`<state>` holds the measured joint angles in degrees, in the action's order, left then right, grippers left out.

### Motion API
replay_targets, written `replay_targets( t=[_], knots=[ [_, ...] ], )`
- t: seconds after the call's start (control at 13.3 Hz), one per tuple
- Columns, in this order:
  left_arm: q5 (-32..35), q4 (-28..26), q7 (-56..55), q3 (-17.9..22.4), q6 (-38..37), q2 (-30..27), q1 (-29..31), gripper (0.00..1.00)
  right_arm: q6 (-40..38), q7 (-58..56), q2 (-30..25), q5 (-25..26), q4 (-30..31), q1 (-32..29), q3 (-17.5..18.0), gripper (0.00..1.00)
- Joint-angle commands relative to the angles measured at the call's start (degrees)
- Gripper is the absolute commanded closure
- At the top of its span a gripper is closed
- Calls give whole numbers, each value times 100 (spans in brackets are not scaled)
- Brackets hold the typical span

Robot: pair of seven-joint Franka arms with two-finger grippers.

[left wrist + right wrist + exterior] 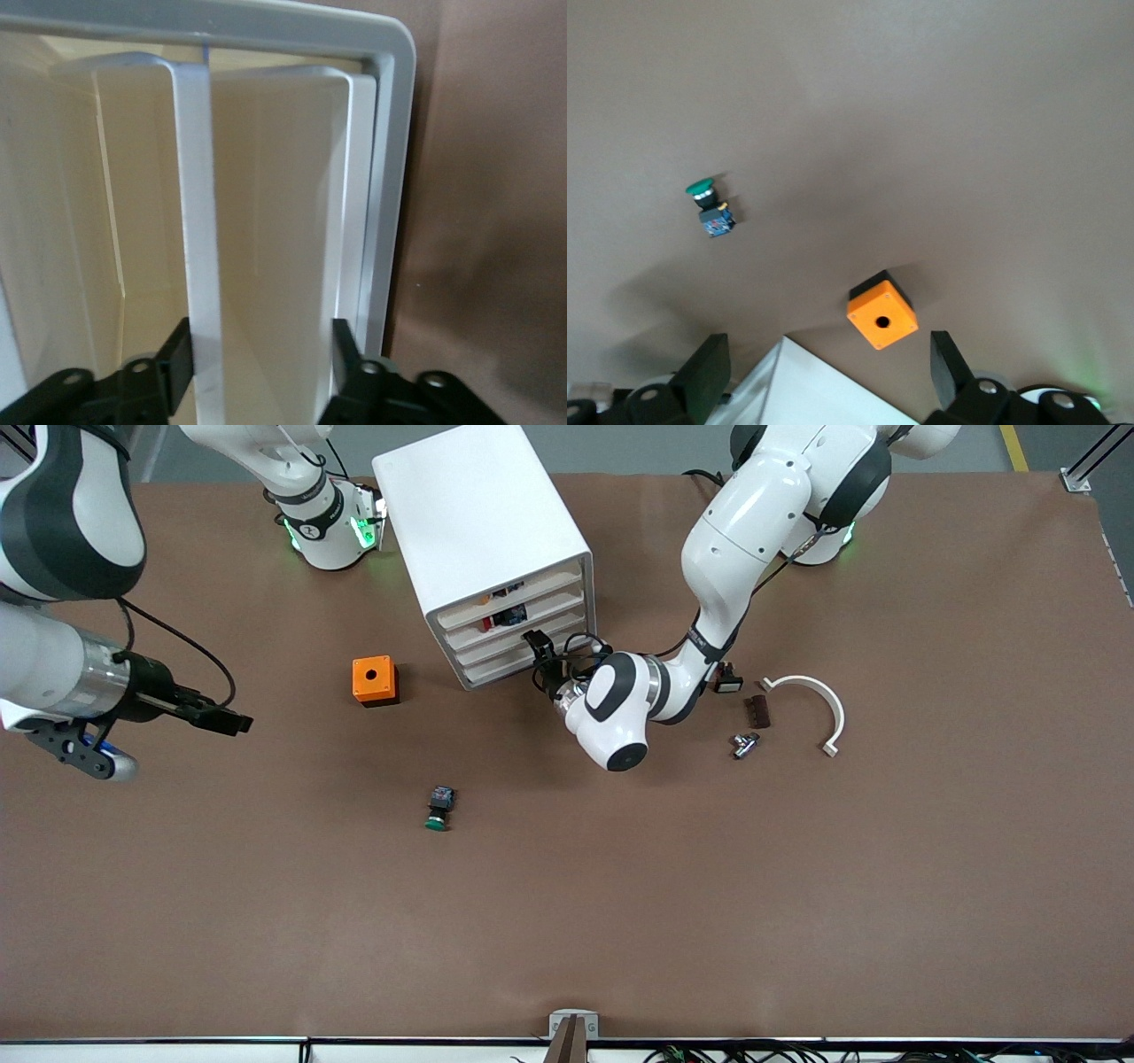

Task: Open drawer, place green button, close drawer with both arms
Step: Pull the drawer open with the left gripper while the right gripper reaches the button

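The white cabinet [478,522] stands between the two bases, its four drawers shut. My left gripper [539,646] is at the front of the third drawer [496,648] counted downward. In the left wrist view the gripper [261,359] is open and straddles the drawer's thin white front lip [199,221]. One finger [177,359] lies against the lip, and the other stands apart from it. The green-capped button [439,808] [709,205] lies on its side on the table, nearer to the front camera than the cabinet. My right gripper [226,720] [828,372] waits open and empty over the table at the right arm's end.
An orange cube with a round hole [375,680] [881,312] sits beside the cabinet, toward the right arm's end. Toward the left arm's end lie a black button with a white cap [726,682], a brown piece [756,710], a metal part [744,744] and a white curved bracket [811,704].
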<state>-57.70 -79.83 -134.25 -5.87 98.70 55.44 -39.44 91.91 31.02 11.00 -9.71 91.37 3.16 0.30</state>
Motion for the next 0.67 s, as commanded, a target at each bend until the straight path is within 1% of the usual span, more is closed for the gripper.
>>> replay_targets(
  t=[0.0, 0.15, 0.22, 0.3, 0.52, 0.6],
  knots=[
    [-119, 108, 56, 15, -35, 64, -20, 54, 318, 369, 305, -154, -40, 193, -21, 0],
    [-119, 108, 101, 15, -35, 64, -20, 74, 686, 396, 612, -154, -40, 421, -21, 0],
    [-119, 108, 75, 15, -35, 55, -20, 85, 888, 370, 753, -154, -49, 579, -21, 0],
    [-119, 108, 66, 15, -35, 46, -20, 91, 1151, 335, 894, -137, -49, 746, -30, 0],
    [-110, 108, 75, 15, -44, 29, -20, 99, 1732, 11, 1307, -75, -58, 1150, -30, 0],
    [-102, 108, 83, 15, -53, 20, -3, 100, 2004, -95, 1482, -75, -49, 1247, -30, 0]
  ],
)
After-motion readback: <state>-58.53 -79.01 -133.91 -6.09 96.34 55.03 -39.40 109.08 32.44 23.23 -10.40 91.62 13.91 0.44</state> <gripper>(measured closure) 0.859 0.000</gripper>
